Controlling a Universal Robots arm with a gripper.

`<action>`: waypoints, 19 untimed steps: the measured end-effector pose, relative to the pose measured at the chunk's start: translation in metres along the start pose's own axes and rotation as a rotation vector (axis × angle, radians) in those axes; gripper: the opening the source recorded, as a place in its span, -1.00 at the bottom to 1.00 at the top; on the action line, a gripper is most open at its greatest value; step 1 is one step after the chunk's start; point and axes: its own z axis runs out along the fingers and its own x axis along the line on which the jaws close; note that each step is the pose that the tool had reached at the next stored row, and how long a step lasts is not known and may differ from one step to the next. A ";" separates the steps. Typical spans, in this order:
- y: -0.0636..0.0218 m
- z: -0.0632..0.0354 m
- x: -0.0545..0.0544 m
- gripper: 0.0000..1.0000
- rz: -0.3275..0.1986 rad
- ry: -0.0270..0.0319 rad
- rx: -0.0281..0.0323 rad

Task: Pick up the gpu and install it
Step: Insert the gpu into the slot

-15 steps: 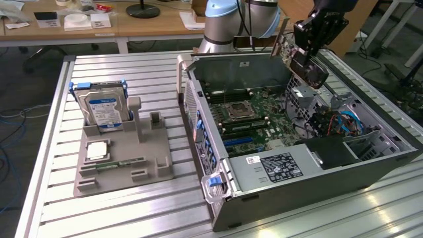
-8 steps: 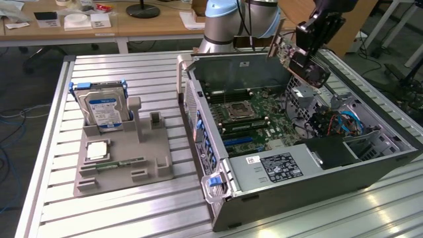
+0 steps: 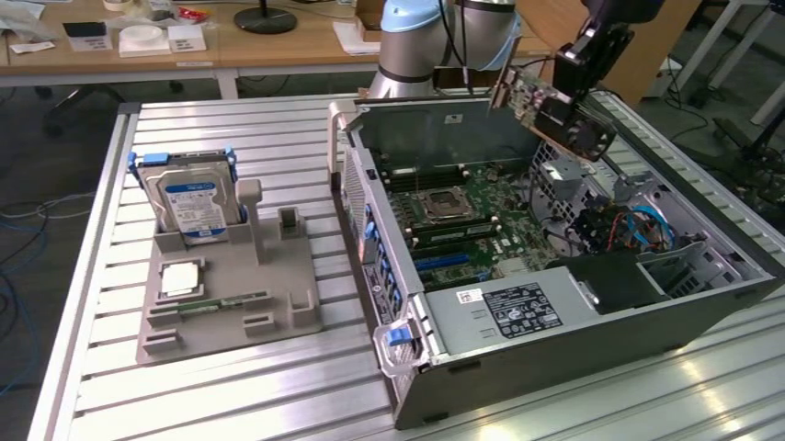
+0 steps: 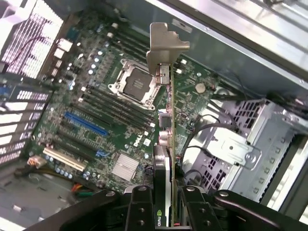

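Your claw [image 4: 166, 207] pinches the gpu [image 3: 552, 112], hanging tilted above the open case [image 3: 687, 312]. Miss the blue slot [image 4: 85, 123] and its edge could gouge the motherboard [image 4: 188, 90].

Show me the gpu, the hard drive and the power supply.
gpu [image 3: 574, 129]: exterior view, on its black cooler block.
hard drive [image 3: 193, 204]: exterior view, on its blue label.
power supply [image 3: 521, 310]: exterior view, on its label sticker.

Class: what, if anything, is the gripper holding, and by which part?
The gripper holds the gpu, clamped across both faces around the middle of its long upper edge.
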 end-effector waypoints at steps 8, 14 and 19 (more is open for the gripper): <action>0.0000 0.0004 0.000 -0.47 -0.145 0.0040 -0.0035; 0.0000 0.0004 0.000 -0.47 -0.158 0.0044 -0.0039; 0.0000 0.0005 0.000 -0.47 -0.159 0.0044 -0.0039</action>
